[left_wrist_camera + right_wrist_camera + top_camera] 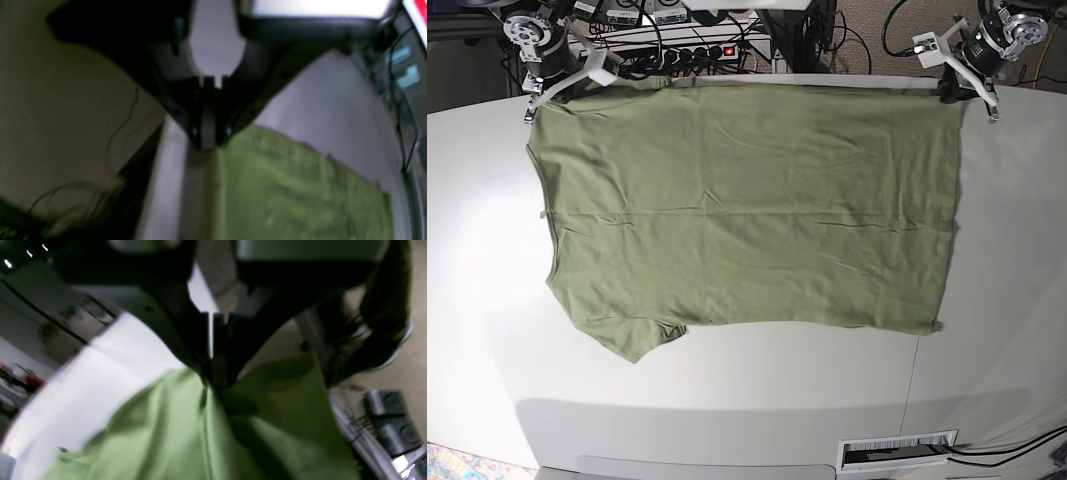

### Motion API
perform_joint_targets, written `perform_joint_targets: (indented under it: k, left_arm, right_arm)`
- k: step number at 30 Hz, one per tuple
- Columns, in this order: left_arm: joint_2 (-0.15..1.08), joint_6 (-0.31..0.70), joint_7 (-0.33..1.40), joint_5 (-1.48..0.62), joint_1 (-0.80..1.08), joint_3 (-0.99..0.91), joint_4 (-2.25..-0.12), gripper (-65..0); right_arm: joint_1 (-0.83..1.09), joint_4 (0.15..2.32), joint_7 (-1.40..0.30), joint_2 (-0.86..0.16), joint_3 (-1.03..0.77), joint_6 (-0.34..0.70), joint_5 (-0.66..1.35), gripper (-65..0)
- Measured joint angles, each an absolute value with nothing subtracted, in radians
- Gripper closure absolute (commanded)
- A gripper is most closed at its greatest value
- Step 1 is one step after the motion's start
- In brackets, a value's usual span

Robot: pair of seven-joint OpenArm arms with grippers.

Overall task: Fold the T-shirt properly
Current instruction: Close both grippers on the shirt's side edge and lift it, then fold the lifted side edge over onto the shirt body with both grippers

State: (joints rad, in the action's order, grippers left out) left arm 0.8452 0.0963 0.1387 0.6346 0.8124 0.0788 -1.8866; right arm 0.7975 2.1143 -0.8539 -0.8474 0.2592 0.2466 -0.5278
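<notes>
The T-shirt [747, 210] lies spread flat across the table [987, 300]. The left gripper [954, 88] and the right gripper [535, 98] each pinch 1 far corner. First fold looks underway; next, carry both corners toward the near edge together.

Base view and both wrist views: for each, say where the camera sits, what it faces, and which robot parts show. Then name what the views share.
Base: overhead, facing down on the table; T-shirt spread flat, both arms at its far corners.
Left wrist: on the left arm, looking past the shut left gripper at a shirt corner.
Right wrist: on the right arm, right gripper shut on bunched fabric.
Shared: all show the T-shirt.
</notes>
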Motion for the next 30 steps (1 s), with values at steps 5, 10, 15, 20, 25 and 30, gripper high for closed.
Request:
perform_joint_targets:
  k: [5,10,15,20,25,30]
  left_arm:
    - [0.845,0.000,0.193,0.647,0.797,0.084,-1.981,0.0]
    - [0.843,-0.003,0.214,0.643,0.739,0.084,-2.029,0.0]
    - [0.822,-0.008,0.213,0.497,0.625,0.084,-2.029,0.0]
    - [0.770,-0.007,0.152,0.388,0.514,0.084,-1.957,0.0]
    - [0.738,-0.003,0.072,0.345,0.429,0.084,-1.814,0.0]
    - [0.734,0.018,0.017,0.331,0.386,0.084,-1.733,0.0]
  right_arm:
    - [0.797,2.114,-0.836,-0.847,0.171,0.203,-0.526,0.0]
    - [0.786,2.114,-0.811,-0.842,0.139,0.204,-0.484,0.0]
    - [0.697,2.114,-0.800,-0.791,0.137,0.203,-0.442,0.0]
    - [0.665,2.113,-0.797,-0.744,0.137,0.202,-0.445,0.0]
    - [0.653,2.111,-0.795,-0.703,0.137,0.203,-0.473,0.0]
    - [0.559,2.015,-0.768,-0.650,0.137,0.203,-0.478,0.0]
